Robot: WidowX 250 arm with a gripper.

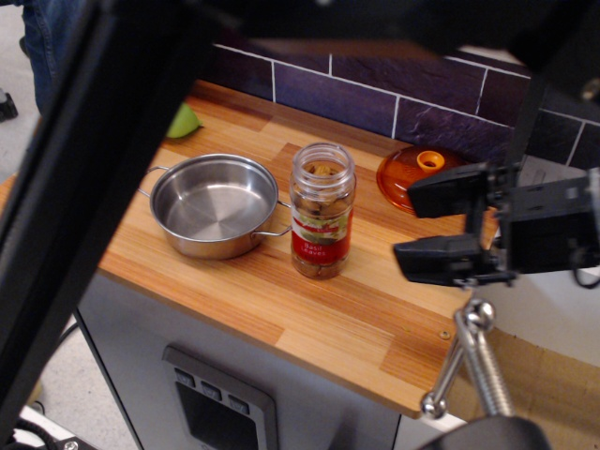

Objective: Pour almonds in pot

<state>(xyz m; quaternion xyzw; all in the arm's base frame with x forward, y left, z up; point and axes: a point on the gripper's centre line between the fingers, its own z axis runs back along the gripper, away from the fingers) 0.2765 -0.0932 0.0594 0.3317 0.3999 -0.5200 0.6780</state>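
Note:
The almonds show as brown nuts inside a clear open-topped jar [322, 211] with a red and white label, standing upright on the wooden counter. The shiny steel pot [215, 203] with two loop handles sits empty just left of the jar, nearly touching it. My black gripper [433, 225] is open and empty, fingers pointing left, to the right of the jar at about its height and a short gap away from it.
An orange glass lid [412, 178] lies behind the gripper near the tiled back wall. A green fruit [185, 122] peeks out at the back left. A dark arm link [84, 187] blocks the left side and top of the view. A metal clamp [469, 361] stands at the counter's front right.

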